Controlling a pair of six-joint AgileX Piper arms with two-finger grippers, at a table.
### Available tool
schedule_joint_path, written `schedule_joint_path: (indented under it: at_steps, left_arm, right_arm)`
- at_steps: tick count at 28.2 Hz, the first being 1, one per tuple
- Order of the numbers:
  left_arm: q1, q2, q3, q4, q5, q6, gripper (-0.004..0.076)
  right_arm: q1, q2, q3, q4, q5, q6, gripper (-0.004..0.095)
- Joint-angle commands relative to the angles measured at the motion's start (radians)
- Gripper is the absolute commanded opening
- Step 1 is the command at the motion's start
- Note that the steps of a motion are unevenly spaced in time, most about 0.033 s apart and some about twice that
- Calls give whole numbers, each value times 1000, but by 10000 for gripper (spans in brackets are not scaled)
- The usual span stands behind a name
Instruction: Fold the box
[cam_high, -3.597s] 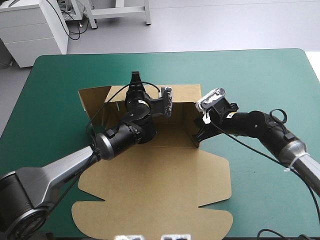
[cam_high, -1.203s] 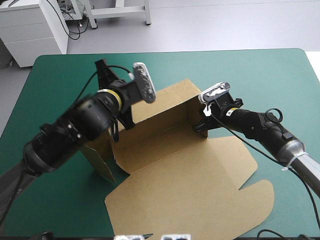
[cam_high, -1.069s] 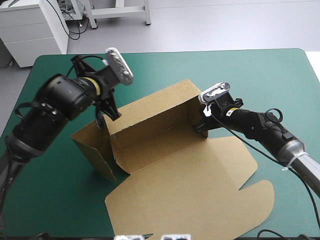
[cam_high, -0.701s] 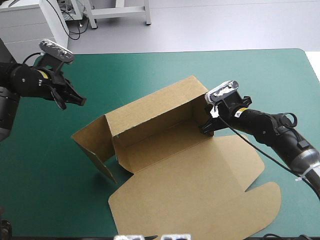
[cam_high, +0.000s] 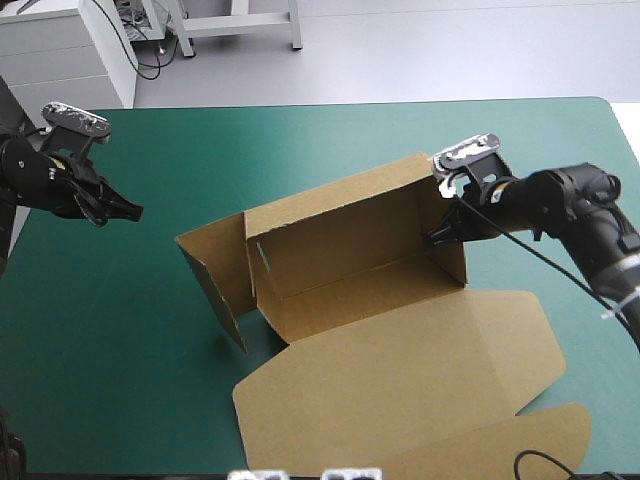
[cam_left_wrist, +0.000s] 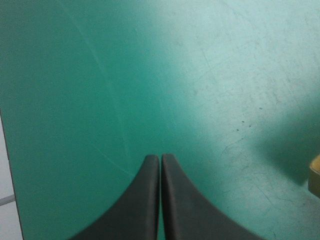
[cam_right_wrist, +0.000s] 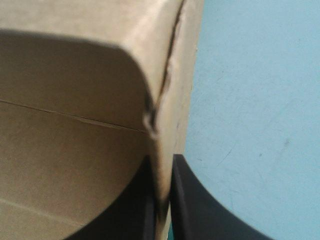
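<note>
Your counter (cam_high: 330, 130), under its teal-green cover, carries the brown box (cam_high: 340, 235) about mid-counter. Its long back wall and right end wall are up, its left end flap is swung outward, and its lid lies flat on the near side of the walls. At the box's right end wall you have the right gripper (cam_high: 440, 237) clamped on the board, one black finger inside the wall and one outside. Well off the box's left flap, the left gripper (cam_high: 135, 212) hangs over bare cover, its fingers pressed together on nothing.
</note>
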Motion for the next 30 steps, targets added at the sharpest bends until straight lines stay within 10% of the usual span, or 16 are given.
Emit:
schedule_joint_path:
  at_steps: [1, 20, 30]
  left_arm:
    - [0, -30, -14, -29, -46, 1, -8]
    - [0, -32, -14, -31, -42, 2, -8]
    - [0, -32, -14, -31, -42, 2, -8]
  right_arm:
    - [-4, 120, -178, -16, 181, 17, -19]
    - [-2, 639, -651, 28, 268, 128, 19]
    - [-2, 639, -710, 35, 234, 88, 604]
